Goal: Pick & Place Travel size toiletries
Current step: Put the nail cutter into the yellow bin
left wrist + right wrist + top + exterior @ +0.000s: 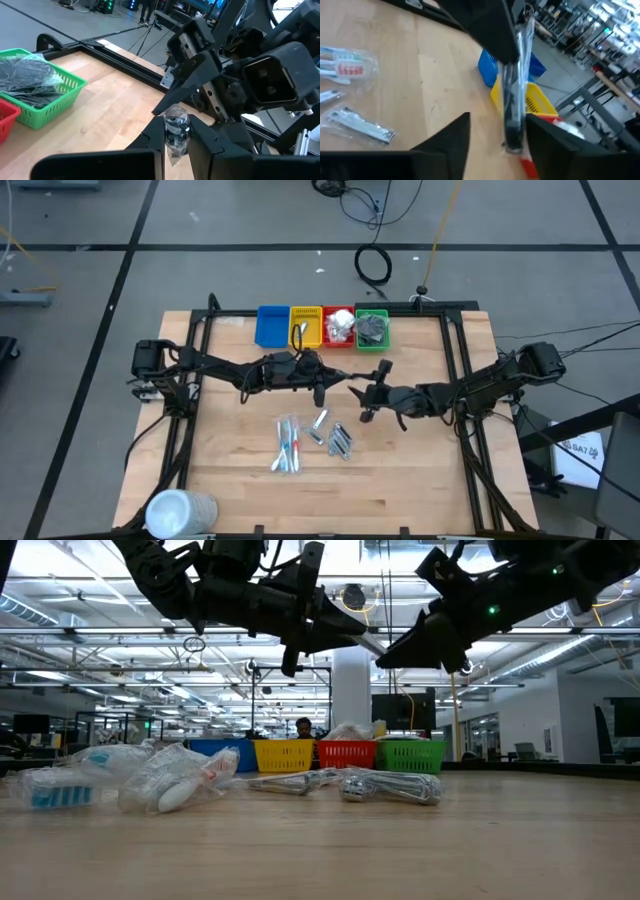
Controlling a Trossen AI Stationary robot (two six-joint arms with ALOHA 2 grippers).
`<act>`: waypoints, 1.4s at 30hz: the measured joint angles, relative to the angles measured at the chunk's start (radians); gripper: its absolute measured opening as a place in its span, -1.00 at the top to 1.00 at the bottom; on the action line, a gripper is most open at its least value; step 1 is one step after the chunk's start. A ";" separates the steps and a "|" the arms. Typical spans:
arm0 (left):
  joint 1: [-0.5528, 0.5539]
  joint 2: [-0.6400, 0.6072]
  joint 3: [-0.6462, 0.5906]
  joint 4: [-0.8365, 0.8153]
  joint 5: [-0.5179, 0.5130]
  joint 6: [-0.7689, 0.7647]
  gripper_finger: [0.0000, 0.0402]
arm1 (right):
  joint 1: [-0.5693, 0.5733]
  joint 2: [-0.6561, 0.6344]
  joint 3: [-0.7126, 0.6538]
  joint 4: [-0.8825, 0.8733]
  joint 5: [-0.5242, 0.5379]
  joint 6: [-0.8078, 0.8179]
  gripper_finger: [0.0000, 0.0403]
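Observation:
A slim clear-wrapped dark stick, one of the travel size toiletries, hangs in the air above the table's middle, with my left gripper shut on it. My right gripper faces it from the table's right and is open, one finger on either side of the stick's free end. In the high view the two grippers meet nose to nose in front of the bins. More toiletries lie on the table: wrapped blue and red sticks and silver nail clippers. My left gripper pinches the wrapped stick between its two fingers, coming about level from the table's left. The fingers point along the stick. It slants down a little in the hold, lifted clear of the table, and one end juts out between my right gripper's open fingers.
Blue, yellow, red and green bins stand in a row at the far edge. The green one holds dark wrapped items. A large white cylinder lies at the near left corner.

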 joint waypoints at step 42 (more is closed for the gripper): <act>0.186 -0.129 0.000 -0.409 -0.676 0.058 0.81 | 0.109 -0.658 -0.410 -0.086 -0.002 0.272 -0.28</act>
